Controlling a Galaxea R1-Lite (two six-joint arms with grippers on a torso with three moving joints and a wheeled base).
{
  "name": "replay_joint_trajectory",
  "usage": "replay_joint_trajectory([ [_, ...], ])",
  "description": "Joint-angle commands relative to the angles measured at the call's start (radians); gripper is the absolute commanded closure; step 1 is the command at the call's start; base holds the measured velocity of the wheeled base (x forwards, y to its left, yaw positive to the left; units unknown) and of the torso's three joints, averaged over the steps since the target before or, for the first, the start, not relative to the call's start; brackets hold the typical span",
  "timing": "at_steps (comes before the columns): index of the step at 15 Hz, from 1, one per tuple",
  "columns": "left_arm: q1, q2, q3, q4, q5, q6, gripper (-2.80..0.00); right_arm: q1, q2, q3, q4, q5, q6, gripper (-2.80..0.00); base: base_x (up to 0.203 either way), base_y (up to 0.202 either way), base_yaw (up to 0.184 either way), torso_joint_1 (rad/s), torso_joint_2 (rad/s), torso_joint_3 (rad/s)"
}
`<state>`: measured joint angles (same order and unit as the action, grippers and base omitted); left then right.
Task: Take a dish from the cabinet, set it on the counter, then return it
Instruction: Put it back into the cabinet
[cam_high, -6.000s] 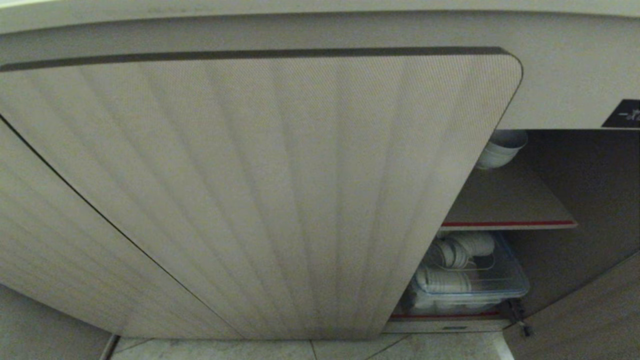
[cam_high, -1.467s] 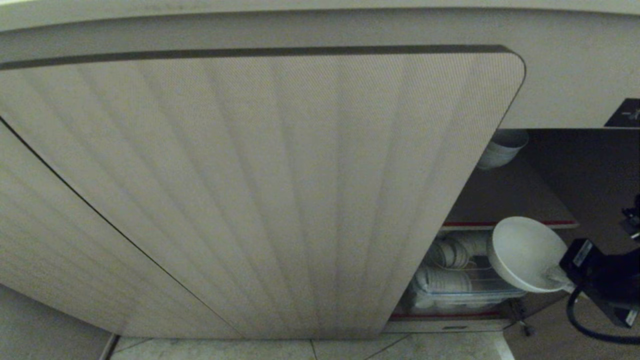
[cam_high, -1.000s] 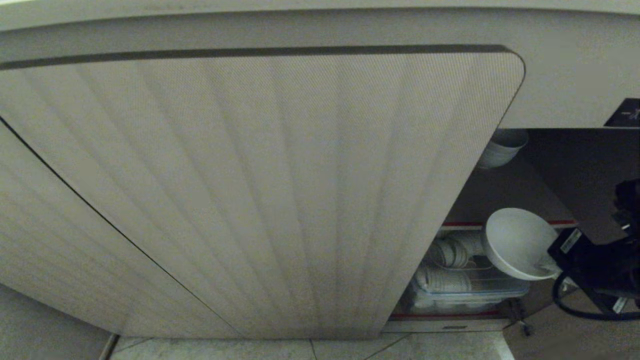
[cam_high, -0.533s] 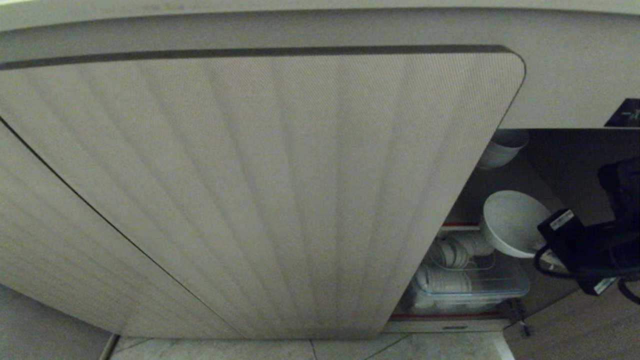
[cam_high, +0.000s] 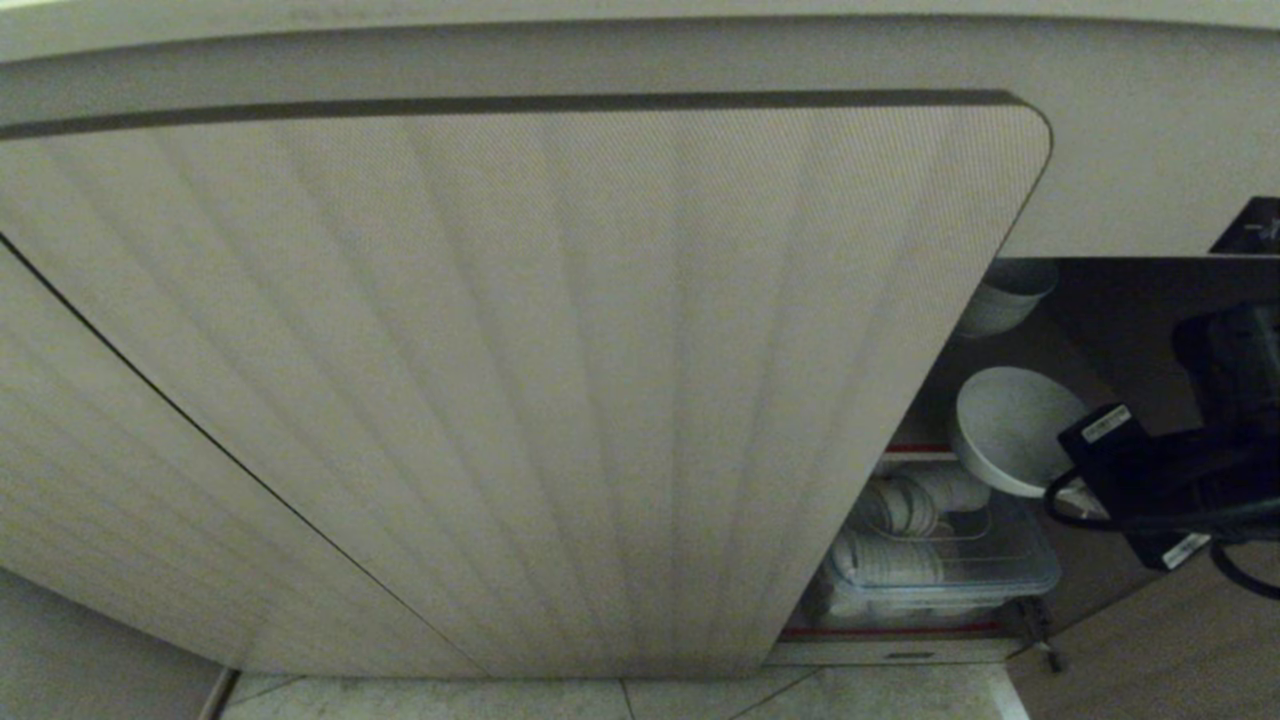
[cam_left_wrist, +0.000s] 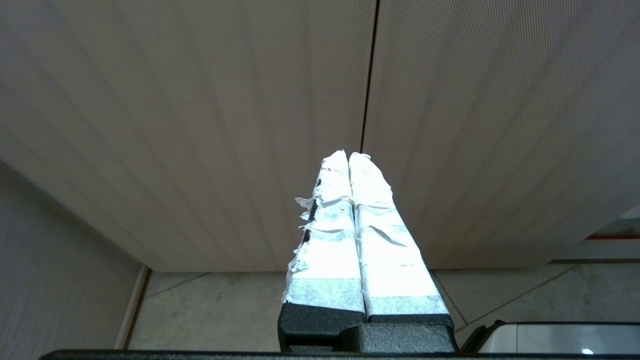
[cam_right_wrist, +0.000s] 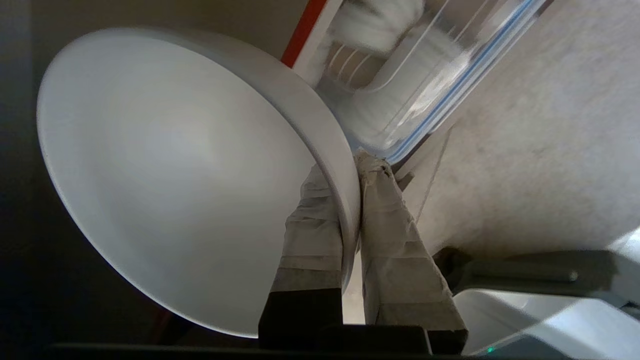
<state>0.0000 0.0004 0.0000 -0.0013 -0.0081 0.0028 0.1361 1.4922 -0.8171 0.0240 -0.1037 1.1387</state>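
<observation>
In the head view a wide ribbed door (cam_high: 520, 380) of the cabinet (cam_high: 1130, 170) fills most of the picture and hides all but a narrow opening at the right. There the dish (cam_high: 1010, 430) hangs tilted in front of the red-edged inner shelf (cam_high: 915, 448), held at its rim by the right gripper (cam_high: 1075, 492), whose fingertips are lost behind its black body and cable. Deeper on the shelf a stack of white bowls (cam_high: 1005, 295) is half cut off by the door edge, and below it a clear storage box (cam_high: 940, 570) holds more white crockery that is hard to make out. A black label (cam_high: 1250, 228) is clipped by the picture's edge. In the left wrist view the left gripper (cam_left_wrist: 348, 156) has its taped fingers pressed together on nothing, pointing at the seam between two ribbed doors above a tiled floor (cam_left_wrist: 215, 310). In the right wrist view the taped fingers (cam_right_wrist: 312, 225) pinch the dish's rim, one inside the bowl and one outside; the box behind is blurred, and the dish's foot is out of sight.
</observation>
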Motion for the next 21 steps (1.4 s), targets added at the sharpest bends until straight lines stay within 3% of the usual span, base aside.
replay_joint_trajectory([
  [1, 0.0, 0.0, 0.0, 0.0, 0.0, 0.0, 0.0, 0.009, 0.028, -0.015, 0.001, -0.006, 0.001, 0.0, 0.0, 0.0, 0.0, 0.0, 0.0, 0.0],
  [6, 0.0, 0.0, 0.0, 0.0, 0.0, 0.0, 0.0, 0.013, 0.076, -0.073, 0.015, -0.011, -0.083, 0.0, 0.0, 0.0, 0.0, 0.0, 0.0, 0.0],
  [11, 0.0, 0.0, 0.0, 0.0, 0.0, 0.0, 0.0, 0.013, 0.108, -0.119, 0.11, -0.007, -0.083, 0.0, 0.0, 0.0, 0.0, 0.0, 0.0, 0.0],
  [21, 0.0, 0.0, 0.0, 0.0, 0.0, 0.0, 0.0, 0.011, 0.204, -0.277, 0.175, 0.001, -0.071, 0.0, 0.0, 0.0, 0.0, 0.0, 0.0, 0.0],
])
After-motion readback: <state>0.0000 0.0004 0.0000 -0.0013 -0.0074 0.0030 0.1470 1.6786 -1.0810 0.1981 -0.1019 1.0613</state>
